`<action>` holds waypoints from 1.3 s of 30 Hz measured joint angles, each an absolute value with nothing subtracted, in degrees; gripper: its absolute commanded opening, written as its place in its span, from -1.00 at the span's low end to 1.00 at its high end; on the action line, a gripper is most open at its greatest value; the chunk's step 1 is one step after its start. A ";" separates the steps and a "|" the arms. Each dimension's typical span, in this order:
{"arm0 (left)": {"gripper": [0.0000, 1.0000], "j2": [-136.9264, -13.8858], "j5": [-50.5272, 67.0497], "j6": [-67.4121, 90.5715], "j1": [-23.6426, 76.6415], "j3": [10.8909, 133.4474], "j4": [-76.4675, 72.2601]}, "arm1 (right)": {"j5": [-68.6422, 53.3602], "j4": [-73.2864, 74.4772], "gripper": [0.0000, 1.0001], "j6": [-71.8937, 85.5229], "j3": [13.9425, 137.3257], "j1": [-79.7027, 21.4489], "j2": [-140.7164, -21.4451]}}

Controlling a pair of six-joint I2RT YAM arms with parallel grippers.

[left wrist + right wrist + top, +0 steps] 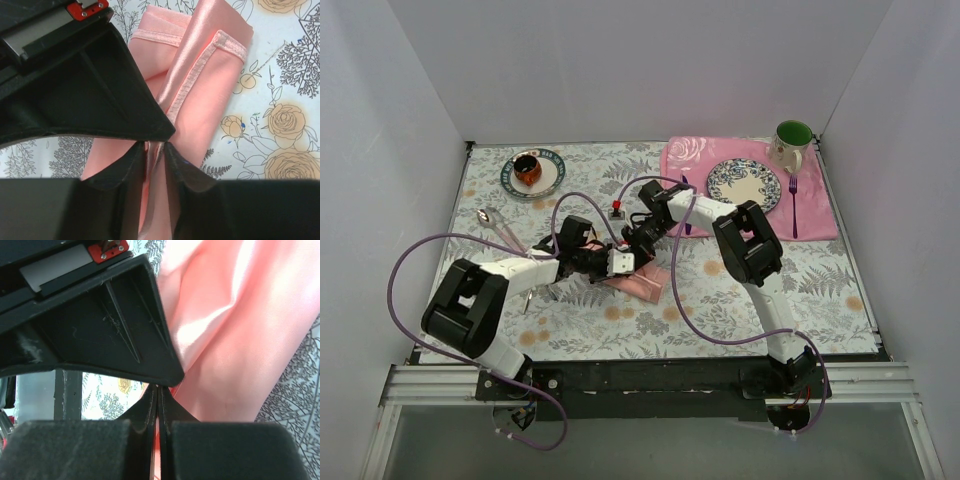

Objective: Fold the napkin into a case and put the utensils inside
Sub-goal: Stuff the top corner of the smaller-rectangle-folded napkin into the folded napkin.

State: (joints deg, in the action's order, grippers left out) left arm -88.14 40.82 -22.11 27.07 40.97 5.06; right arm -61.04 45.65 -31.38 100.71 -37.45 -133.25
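The salmon-pink napkin (645,281) lies folded into a narrow oblong at the table's middle. In the left wrist view the napkin (210,95) shows folded layers with a hemmed edge. My left gripper (620,262) is shut on a hem of the napkin, its jaws pinching cloth (155,150). My right gripper (638,248) is shut on another edge of the napkin (240,340), with a thin strip of cloth between the jaws (158,392). The two grippers meet over the napkin's middle. A silver spoon (492,222) lies at the left, far from both grippers.
A patterned plate with a dark cup (528,168) stands at the back left. A rose-patterned pink placemat (685,155) at the back right carries a patterned plate (744,183), a purple fork (793,205) and a purple knife (686,200). A green-lined mug (791,143) stands behind them.
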 measured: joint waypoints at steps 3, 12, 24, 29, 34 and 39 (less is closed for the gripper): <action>-1.00 -88.95 40.75 -21.65 27.20 42.02 6.37 | -61.06 45.82 -0.89 -31.57 100.73 -37.08 -133.25; -1.00 -90.45 39.94 -15.88 27.31 45.28 10.39 | -58.74 46.13 -0.44 -26.65 101.82 -35.51 -131.76; -1.00 -93.60 39.18 -0.16 27.51 50.02 15.20 | -45.28 40.32 -0.52 -17.52 94.24 -33.30 -122.32; -1.00 -94.56 39.16 5.04 27.51 51.83 17.67 | -43.62 40.56 -0.53 -17.12 93.54 -33.50 -122.54; -1.00 -94.59 39.22 9.23 27.46 52.21 19.07 | -43.05 40.25 -0.54 -16.67 90.17 -33.54 -122.50; -1.00 -94.61 39.22 12.86 27.07 52.21 19.73 | -41.89 39.59 -0.52 -16.51 88.31 -33.56 -122.52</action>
State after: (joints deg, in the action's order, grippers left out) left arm -94.61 39.22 12.86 27.07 52.21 19.73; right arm -41.89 39.59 -16.51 88.31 -33.56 -122.52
